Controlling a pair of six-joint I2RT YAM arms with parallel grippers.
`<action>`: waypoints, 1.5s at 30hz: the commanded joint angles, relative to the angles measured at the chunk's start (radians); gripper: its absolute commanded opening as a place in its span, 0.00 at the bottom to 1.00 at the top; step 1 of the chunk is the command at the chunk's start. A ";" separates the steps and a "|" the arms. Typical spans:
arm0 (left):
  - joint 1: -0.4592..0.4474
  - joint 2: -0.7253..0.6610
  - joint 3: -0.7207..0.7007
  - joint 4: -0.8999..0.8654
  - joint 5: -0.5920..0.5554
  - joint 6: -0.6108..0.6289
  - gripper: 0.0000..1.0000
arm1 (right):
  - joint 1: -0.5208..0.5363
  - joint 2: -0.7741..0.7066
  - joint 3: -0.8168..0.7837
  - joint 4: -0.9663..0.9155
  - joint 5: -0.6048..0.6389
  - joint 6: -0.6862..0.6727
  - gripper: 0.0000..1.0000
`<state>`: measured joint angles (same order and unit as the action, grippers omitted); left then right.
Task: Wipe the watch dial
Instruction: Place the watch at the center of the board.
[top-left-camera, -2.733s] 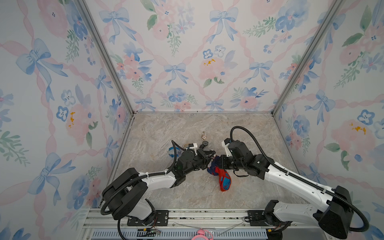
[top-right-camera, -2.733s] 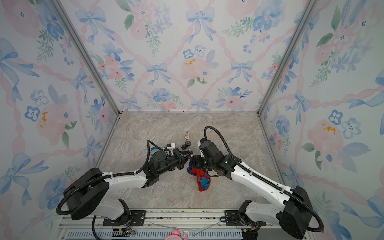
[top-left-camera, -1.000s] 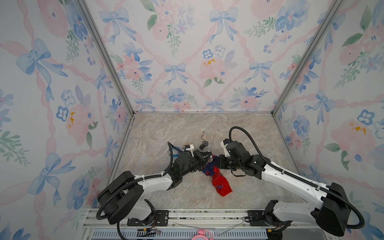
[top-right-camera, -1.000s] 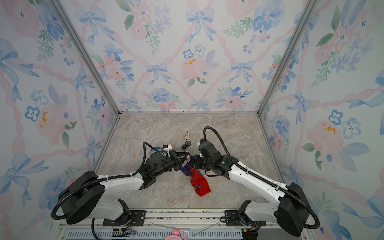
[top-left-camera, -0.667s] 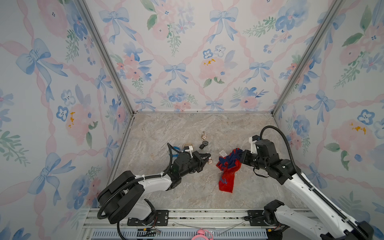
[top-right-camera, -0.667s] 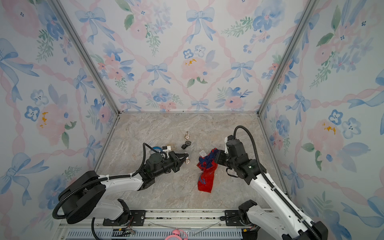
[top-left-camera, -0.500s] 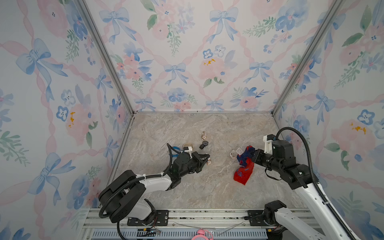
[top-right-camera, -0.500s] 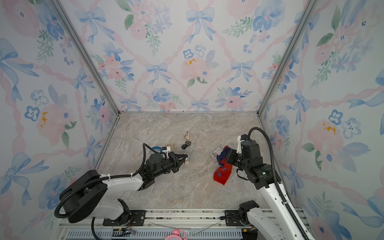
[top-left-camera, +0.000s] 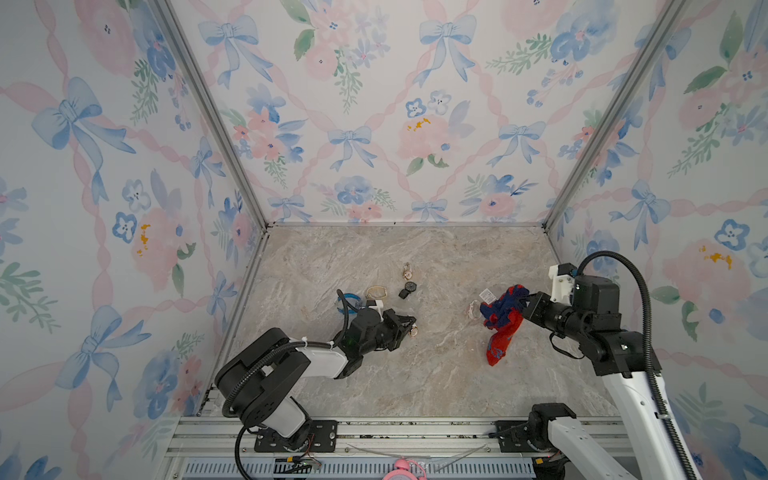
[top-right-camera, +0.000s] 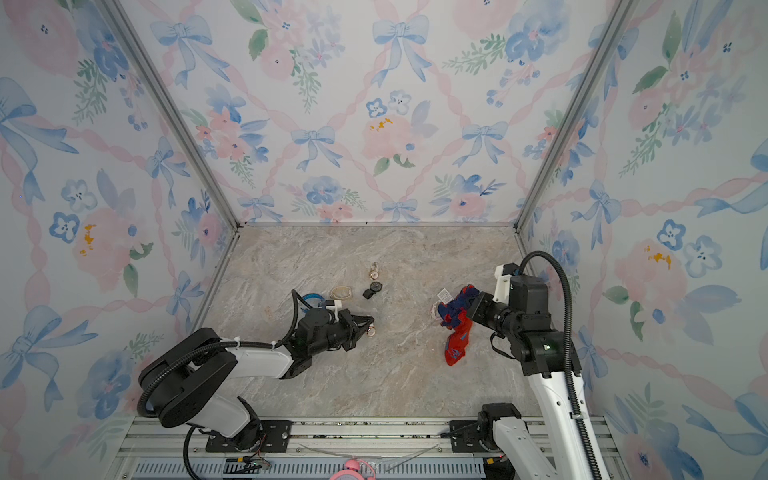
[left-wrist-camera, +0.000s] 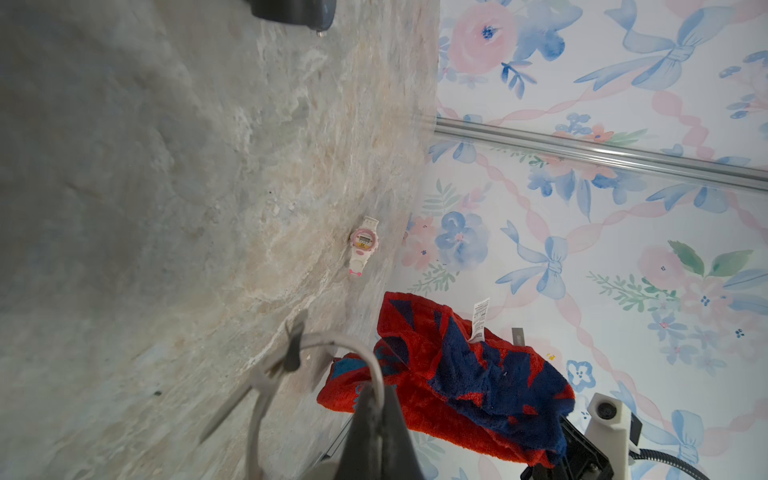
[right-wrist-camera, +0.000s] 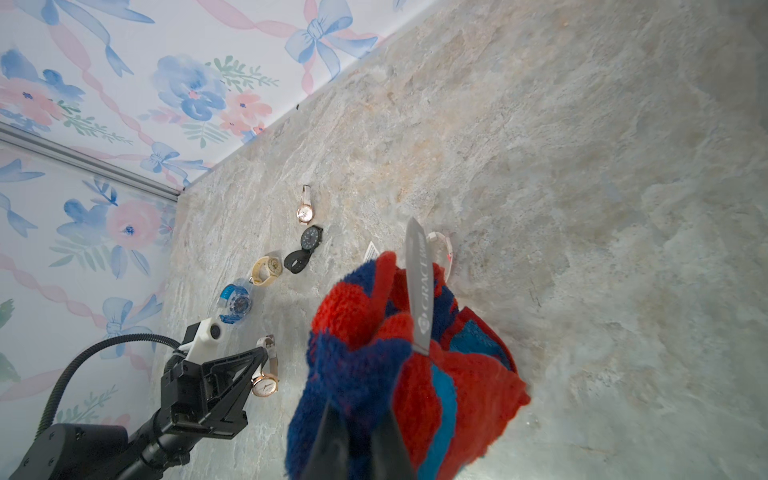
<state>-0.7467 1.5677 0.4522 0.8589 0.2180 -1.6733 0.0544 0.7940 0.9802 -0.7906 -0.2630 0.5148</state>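
- The left gripper is closed narrowly on the pale strap of a round rose-gold watch with a white dial, which is held low over the grey marble-patterned tabletop.
- The right gripper is clamped on a bunched red-and-blue terry cloth. Its loose end is hung down toward the tabletop, and contact cannot be told.
- The held watch and the cloth are seen well apart.
- A white-and-pink digital watch is laid flat just beside the cloth.
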 joint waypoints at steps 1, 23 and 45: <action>0.004 0.065 0.056 0.023 0.042 0.052 0.00 | -0.023 -0.011 -0.023 0.019 0.004 -0.029 0.00; -0.110 0.549 0.891 -0.777 0.027 0.547 0.00 | -0.048 -0.076 -0.051 -0.046 0.091 -0.071 0.00; -0.159 0.625 1.103 -0.987 -0.006 0.720 0.47 | -0.050 -0.080 -0.066 -0.040 0.079 -0.070 0.00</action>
<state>-0.8974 2.2070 1.5284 -0.0856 0.2199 -0.9852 0.0135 0.7238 0.9276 -0.8513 -0.1658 0.4480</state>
